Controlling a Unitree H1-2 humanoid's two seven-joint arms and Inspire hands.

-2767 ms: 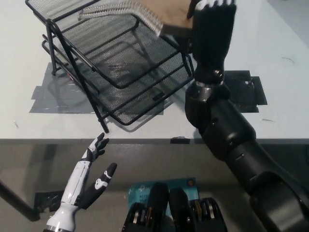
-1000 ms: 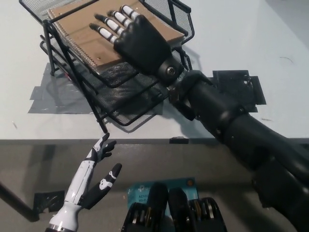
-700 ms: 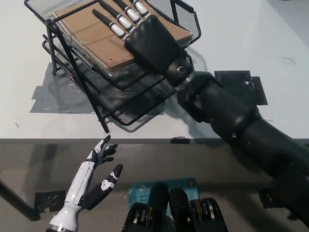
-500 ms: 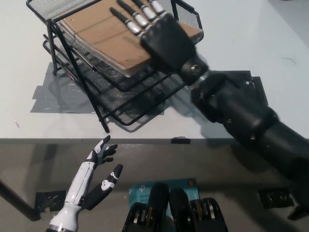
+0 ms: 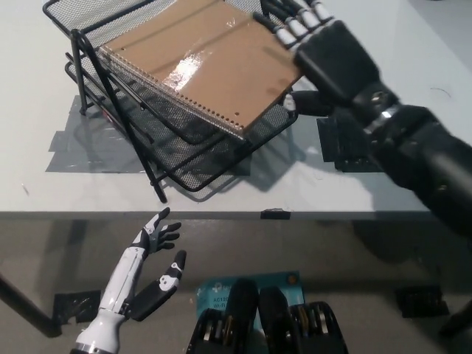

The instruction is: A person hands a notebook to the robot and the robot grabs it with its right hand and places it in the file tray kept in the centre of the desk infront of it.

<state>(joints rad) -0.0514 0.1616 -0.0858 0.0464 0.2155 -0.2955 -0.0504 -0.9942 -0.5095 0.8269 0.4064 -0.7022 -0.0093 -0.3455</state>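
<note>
Glossy cardboard notebook, wire-mesh file tray

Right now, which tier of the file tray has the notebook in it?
The top tier: the brown spiral notebook lies on it, while the lower tiers show only bare mesh.

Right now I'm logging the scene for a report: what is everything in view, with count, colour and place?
Notebook: one, brown cover with wire spiral, lying in the top tier of the tray.
File tray: one, black wire mesh, tiered, on the middle of the desk.
Desk: one, white, across the upper picture.
Tape patches: grey, on the desk beneath the tray; dark ones to its right.
Blue packet: one, on the floor at bottom middle.
Left hand: white, open, resting at lower left below the desk edge.
Right hand: black, open, at the notebook's right edge.
</note>
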